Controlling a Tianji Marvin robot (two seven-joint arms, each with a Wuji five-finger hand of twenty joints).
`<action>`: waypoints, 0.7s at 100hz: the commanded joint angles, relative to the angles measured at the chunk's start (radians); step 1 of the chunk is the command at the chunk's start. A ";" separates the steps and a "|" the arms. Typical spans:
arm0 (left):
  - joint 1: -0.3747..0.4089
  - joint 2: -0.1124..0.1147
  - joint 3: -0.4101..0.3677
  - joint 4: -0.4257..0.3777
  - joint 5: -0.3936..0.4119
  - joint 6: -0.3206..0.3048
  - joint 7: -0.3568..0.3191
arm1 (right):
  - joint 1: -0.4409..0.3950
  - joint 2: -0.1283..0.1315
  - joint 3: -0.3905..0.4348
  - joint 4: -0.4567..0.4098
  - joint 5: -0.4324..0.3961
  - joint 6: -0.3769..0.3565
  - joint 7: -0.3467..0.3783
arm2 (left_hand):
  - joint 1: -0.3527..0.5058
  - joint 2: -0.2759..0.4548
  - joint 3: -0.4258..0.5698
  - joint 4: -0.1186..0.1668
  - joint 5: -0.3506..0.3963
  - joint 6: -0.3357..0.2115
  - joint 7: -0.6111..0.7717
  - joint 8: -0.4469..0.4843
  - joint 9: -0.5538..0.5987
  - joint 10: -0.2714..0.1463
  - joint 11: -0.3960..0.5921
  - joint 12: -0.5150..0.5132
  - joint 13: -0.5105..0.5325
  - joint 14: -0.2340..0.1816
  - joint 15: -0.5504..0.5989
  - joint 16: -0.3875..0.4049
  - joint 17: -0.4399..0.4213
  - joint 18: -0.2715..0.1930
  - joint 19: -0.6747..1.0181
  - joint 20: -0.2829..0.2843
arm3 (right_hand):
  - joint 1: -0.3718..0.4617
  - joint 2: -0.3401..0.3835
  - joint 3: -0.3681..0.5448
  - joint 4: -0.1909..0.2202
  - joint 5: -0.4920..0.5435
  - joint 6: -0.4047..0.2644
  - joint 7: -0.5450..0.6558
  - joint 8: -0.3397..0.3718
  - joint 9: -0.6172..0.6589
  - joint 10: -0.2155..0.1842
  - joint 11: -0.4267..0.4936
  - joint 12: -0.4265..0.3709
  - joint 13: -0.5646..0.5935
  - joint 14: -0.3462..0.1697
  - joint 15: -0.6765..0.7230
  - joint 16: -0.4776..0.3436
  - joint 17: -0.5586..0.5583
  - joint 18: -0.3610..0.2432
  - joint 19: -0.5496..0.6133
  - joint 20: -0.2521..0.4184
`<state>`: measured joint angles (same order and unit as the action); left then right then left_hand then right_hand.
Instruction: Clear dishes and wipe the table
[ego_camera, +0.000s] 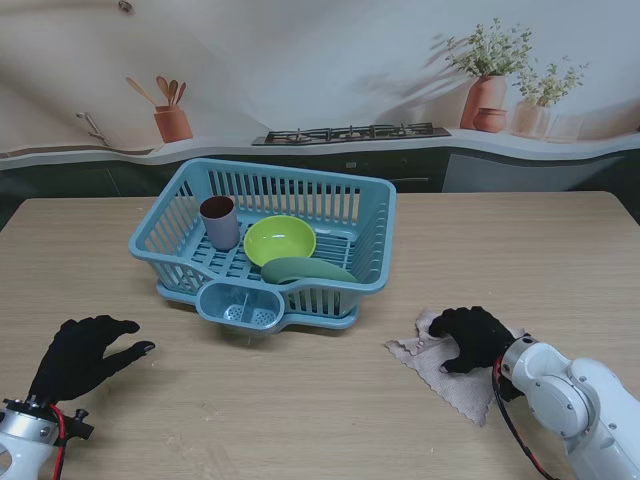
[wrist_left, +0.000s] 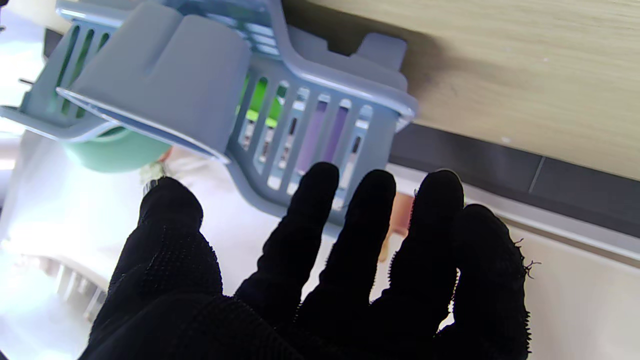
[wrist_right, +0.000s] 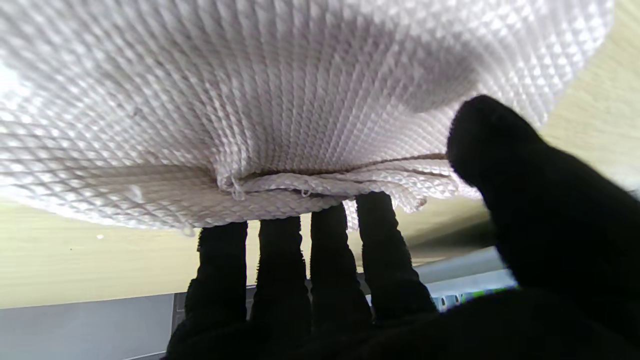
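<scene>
1. Dishes already sit in the blue dish rack (ego_camera: 372, 215) at the table's centre: a mauve cup (ego_camera: 219, 221) stands upright at its 9 o'clock, a lime bowl (ego_camera: 280, 240) rests in the middle, and a sage-green plate (ego_camera: 307, 270) leans against the near wall at about 5 o'clock. Judging by this, clearing looks done and wiping is the step in hand.
2. At roughly 4 o'clock from the rack, well apart from it, a pale waffle-weave cloth (ego_camera: 450, 378) lies rumpled on the wooden table (ego_camera: 520, 250).
3. On that cloth, the right hand (ego_camera: 472, 336) bears down palm-first, its fingers (wrist_right: 280, 280) held side by side with tips on a bunched fold, thumb apart; it is about to close, likely so the cloth gathers in its grip.
4. At the rack's 7 o'clock, the left hand (ego_camera: 82, 352) hovers with fingers spread and nothing in it, apparently parked clear of the wiping path.
5. Seen from the left wrist, the rack's cutlery cup (wrist_left: 165, 80) is unoccupied as far as can be told.
</scene>
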<state>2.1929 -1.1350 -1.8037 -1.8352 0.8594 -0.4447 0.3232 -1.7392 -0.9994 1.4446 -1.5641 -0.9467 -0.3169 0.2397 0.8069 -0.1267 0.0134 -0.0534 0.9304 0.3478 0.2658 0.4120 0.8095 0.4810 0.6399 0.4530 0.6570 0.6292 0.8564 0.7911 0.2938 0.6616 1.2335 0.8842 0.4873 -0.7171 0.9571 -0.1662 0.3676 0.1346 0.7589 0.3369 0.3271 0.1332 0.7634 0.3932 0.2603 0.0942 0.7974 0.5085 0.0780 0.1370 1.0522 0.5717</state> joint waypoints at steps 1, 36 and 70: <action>0.005 -0.005 0.000 0.000 -0.001 -0.001 -0.011 | -0.032 0.001 -0.039 0.081 -0.005 0.021 0.068 | -0.014 0.017 -0.025 0.023 0.034 0.018 -0.011 0.010 -0.022 0.044 0.008 -0.014 -0.023 0.069 0.009 0.013 -0.016 0.036 -0.009 -0.017 | 0.034 -0.068 0.033 0.012 -0.026 0.043 -0.030 -0.009 -0.030 0.034 -0.050 -0.036 0.032 0.016 -0.161 -0.105 -0.020 0.003 -0.022 0.022; 0.003 -0.006 0.003 0.001 -0.006 0.003 -0.012 | 0.063 0.005 -0.197 0.209 -0.117 0.105 -0.062 | -0.015 0.019 -0.025 0.023 0.033 0.019 -0.012 0.011 -0.023 0.045 0.008 -0.014 -0.024 0.069 0.008 0.013 -0.016 0.036 -0.008 -0.018 | 0.244 -0.157 0.170 0.044 -0.013 0.118 0.181 0.056 0.046 0.110 0.209 0.048 0.232 0.035 0.322 0.119 0.325 -0.133 0.465 0.139; 0.003 -0.006 0.000 0.005 -0.004 -0.003 -0.009 | 0.232 -0.013 -0.367 0.361 -0.087 0.227 -0.243 | -0.015 0.019 -0.025 0.023 0.033 0.017 -0.012 0.012 -0.023 0.044 0.007 -0.014 -0.025 0.069 0.008 0.013 -0.016 0.036 -0.008 -0.018 | 0.353 -0.189 0.358 -0.093 0.307 -0.043 0.441 -0.141 0.472 0.079 0.235 -0.006 0.587 0.088 0.471 -0.063 0.681 -0.143 0.631 0.066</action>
<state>2.1925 -1.1358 -1.8025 -1.8301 0.8563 -0.4438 0.3234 -1.4768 -1.0079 1.1133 -1.3183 -1.0326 -0.1088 -0.0718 0.8069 -0.1267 0.0134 -0.0534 0.9304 0.3478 0.2658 0.4130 0.8095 0.4811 0.6399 0.4530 0.6570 0.6295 0.8564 0.7914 0.2938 0.6616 1.2334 0.8786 0.8087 -0.8436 1.3768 -0.1414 0.5499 0.1512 1.4808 0.4499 0.7381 0.2032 1.2694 0.5770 0.8312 0.1164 1.2548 0.4724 0.7376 0.0787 1.6447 0.6454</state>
